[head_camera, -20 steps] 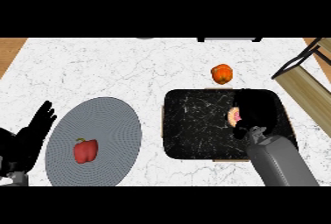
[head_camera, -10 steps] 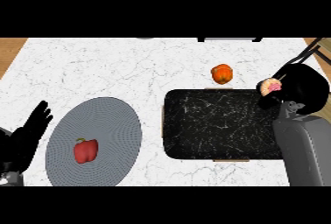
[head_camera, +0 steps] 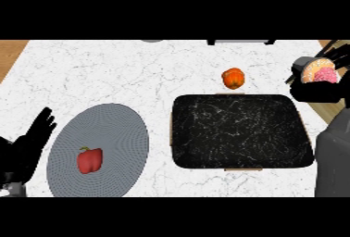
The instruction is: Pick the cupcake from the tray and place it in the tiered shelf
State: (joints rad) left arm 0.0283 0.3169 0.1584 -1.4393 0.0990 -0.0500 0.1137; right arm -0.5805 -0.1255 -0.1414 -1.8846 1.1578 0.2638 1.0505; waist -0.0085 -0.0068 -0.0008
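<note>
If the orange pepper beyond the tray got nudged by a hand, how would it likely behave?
The orange bell pepper looks rounded and lobed, so a nudge would probably make it wobble or roll a little, not slide. It sits free on the marble counter, just beyond the black tray, so nothing would stop it. It seems small and likely light.

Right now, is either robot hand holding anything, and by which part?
The right robot hand holds the pink-frosted cupcake, fingers curled round its lower part. The left robot hand holds nothing.
</note>
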